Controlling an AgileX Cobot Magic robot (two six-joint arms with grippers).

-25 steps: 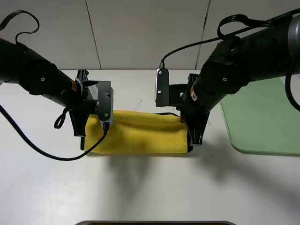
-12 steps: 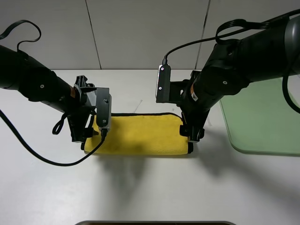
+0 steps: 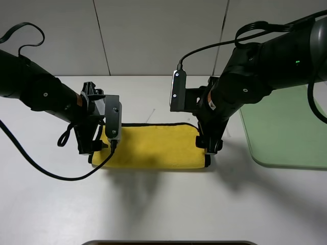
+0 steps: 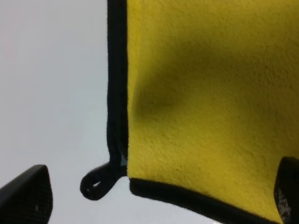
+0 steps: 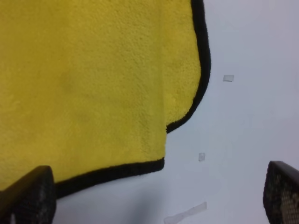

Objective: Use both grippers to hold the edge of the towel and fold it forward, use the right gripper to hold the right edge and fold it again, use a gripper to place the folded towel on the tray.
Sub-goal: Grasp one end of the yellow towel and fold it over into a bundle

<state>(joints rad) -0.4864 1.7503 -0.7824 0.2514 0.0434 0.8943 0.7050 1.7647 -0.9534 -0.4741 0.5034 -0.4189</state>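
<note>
Towel [image 3: 153, 148] lies folded on the table [image 3: 153, 204], beside the tray [image 3: 286, 132], not on it. Right gripper [image 3: 209, 145] hovers over the tray-side end, left gripper [image 3: 91, 147] over the far end, both spread wide, empty.

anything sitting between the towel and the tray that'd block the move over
Nothing visible does. Between the folded towel and the tray on the right lies white table with only tiny flat scraps. The right gripper hangs over the towel's right edge, jaws open.
</note>
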